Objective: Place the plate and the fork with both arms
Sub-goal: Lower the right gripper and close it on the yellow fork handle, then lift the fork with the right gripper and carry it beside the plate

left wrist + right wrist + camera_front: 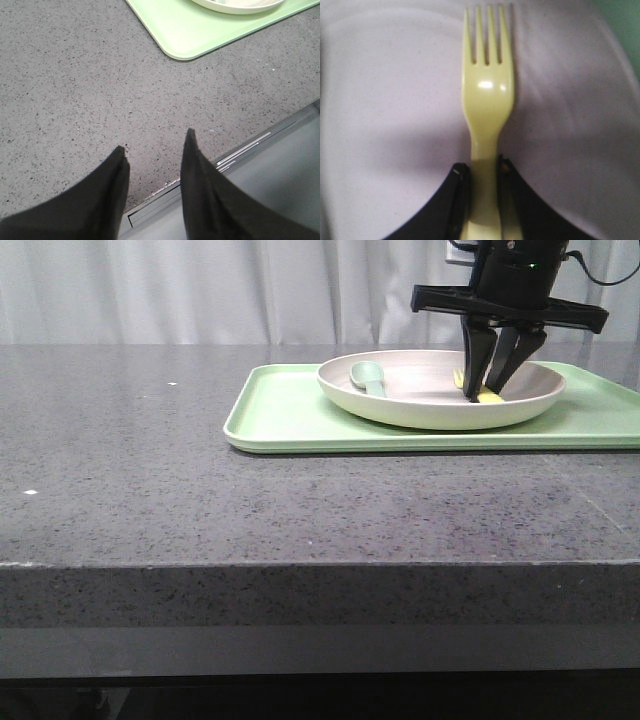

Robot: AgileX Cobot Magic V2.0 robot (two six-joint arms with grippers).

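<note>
Reaching down into the plate (441, 390), the right gripper (497, 388) has its jaws clenched on the handle of the pale-yellow fork (486, 100), whose tines lie flat against the plate's pale surface in the right wrist view. The plate sits on a light-green tray (290, 415) at the far right of the grey stone table (150, 470), and the fork lies in its right half, so the step in hand appears to be grasping the fork in order to take it out. The next move likely calls for a straight lift that clears the raised rim without dragging or tipping the plate. A grey-green spoon (368, 377) rests in the left half of the plate, well apart from the fork, and should not interfere, though it may slide if the plate is later tilted. The left gripper (152, 155) hangs over bare table near the front edge, jaws released and holding nothing, with the tray's near corner (185, 35) beyond it; the plate has yet to be taken up, and the right arm over it stands in the way.
</note>
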